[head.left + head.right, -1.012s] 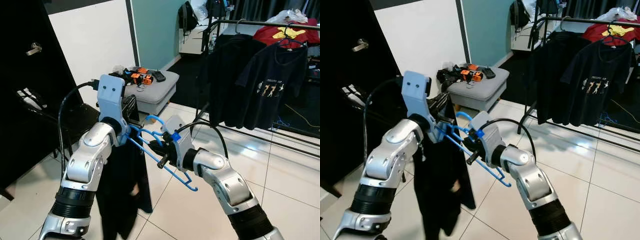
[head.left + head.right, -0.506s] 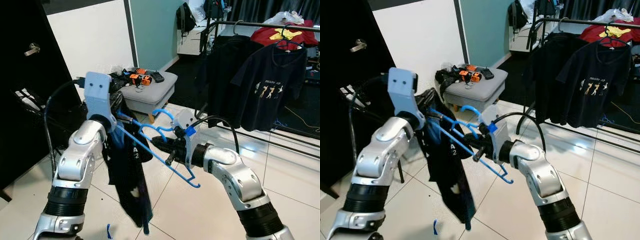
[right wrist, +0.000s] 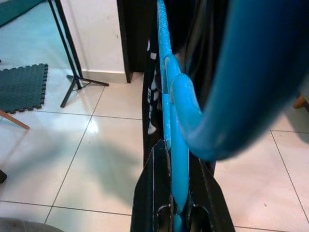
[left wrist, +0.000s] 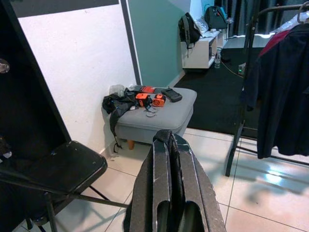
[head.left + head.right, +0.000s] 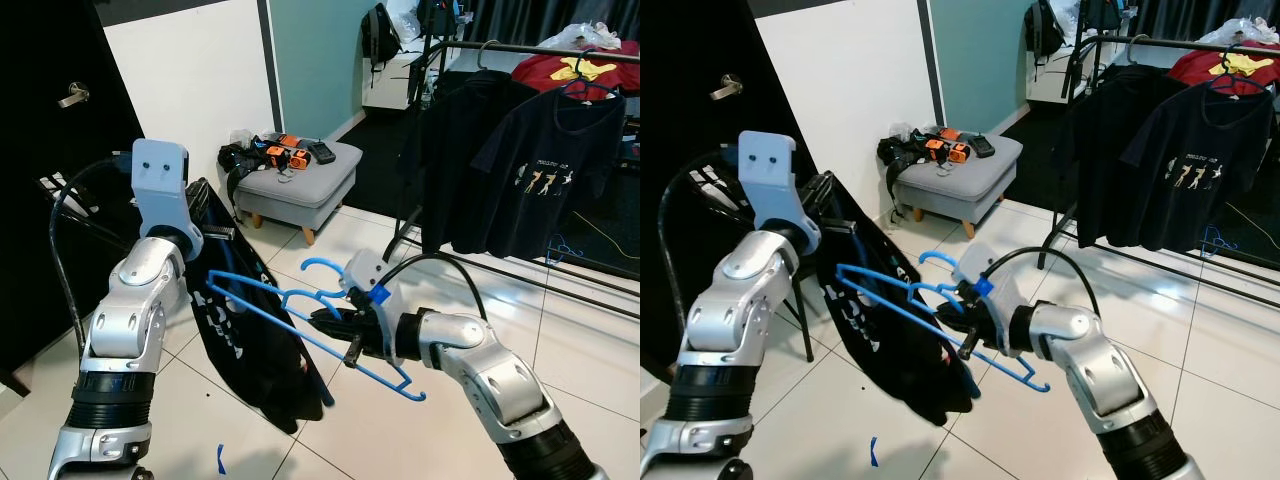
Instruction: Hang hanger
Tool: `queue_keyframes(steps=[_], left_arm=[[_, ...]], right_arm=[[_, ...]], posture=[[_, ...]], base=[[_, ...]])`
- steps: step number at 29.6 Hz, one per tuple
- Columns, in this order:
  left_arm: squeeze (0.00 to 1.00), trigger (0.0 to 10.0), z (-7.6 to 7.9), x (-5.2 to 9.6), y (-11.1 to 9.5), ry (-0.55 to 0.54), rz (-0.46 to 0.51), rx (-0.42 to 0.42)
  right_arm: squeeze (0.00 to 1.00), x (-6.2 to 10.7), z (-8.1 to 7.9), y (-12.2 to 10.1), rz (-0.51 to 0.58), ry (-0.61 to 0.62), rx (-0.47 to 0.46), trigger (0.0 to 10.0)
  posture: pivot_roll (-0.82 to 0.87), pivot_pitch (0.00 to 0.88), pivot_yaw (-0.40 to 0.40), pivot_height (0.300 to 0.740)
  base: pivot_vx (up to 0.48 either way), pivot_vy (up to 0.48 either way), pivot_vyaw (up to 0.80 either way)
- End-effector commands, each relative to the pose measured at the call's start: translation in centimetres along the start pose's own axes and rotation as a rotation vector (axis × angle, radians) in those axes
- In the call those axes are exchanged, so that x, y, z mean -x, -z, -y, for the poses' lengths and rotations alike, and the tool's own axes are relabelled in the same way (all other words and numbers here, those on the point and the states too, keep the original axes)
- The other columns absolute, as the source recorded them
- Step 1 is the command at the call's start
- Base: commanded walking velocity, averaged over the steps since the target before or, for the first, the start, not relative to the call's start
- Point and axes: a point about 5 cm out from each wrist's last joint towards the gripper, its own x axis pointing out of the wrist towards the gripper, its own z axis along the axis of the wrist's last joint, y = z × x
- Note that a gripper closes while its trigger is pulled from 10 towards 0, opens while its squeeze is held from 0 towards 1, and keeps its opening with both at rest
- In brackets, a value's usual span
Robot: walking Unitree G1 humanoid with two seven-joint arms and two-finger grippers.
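— White-tiled floor [image 5: 560, 350] underfoot, white wall and dark door [image 5: 40, 150] to the left, clothes rack [image 5: 1160, 45] with dark shirts far right. Grey footstool [image 5: 300, 185] with clutter far centre, black folding chair [image 4: 58, 169] near left.

— And the task's thing?

— Blue hanger [image 5: 310, 330] held mid-air, near centre, tilted, hook pointing up and far. Right claw [image 5: 335, 330] clamped narrow on the neck just below the hook; blue plastic wedged between the black fingers [image 3: 154, 193] in the right wrist view. Black garment [image 5: 250, 350] draped from the left claw, hanging down toward the tiles.

— Left claw?

— Raised at upper left, beside the garment's top edge. Left claw [image 4: 169, 159] pinched narrow on a fold of the dark cloth, judging by the left wrist view.

— Handling?

— Probably light, thin plastic, stiff yet springy; liable to twist if gripped at an arm. Best kept at the neck, near the hook. Cloth soft and floppy, likely to swing.

— Room to move?

— Open tiles between here and the rack. Footstool corner and the rack's lower bar worth watching. Free stretch of rail hard to judge among the hung shirts.
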Motion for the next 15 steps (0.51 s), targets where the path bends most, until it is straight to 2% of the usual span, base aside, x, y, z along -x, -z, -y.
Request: queue_keyframes(steps=[1, 3, 5, 15], left_arm=[[0.00, 10.0, -0.8, 0.3, -0.1, -0.017, 0.004, -0.017], [0.00, 10.0, -0.9, 0.4, -0.1, -0.012, 0.004, -0.020], [0.00, 10.0, -0.9, 0.5, -0.1, -0.011, 0.004, -0.021], [0.00, 10.0, -1.0, 0.5, -0.1, -0.013, 0.008, -0.021]], right_arm=[[0.00, 0.2, -0.4, -0.7, 0.050, -0.029, -0.009, 10.0], [0.00, 1.0, -0.6, -1.7, 0.123, -0.075, -0.034, 10.0], [0.00, 1.3, -0.6, -1.8, 0.133, -0.088, -0.035, 10.0], [0.00, 1.7, 0.5, -1.0, 0.071, -0.029, -0.033, 10.0]], posture=[[-0.12, 0.000, 0.071, 0.736], [-0.12, 0.000, 0.066, 0.736], [-0.12, 0.000, 0.066, 0.736], [-0.12, 0.000, 0.060, 0.736]], base=[[0.000, 0.000, 0.00], [0.000, 0.000, 0.00], [0.000, 0.000, 0.00], [0.000, 0.000, 0.00]])
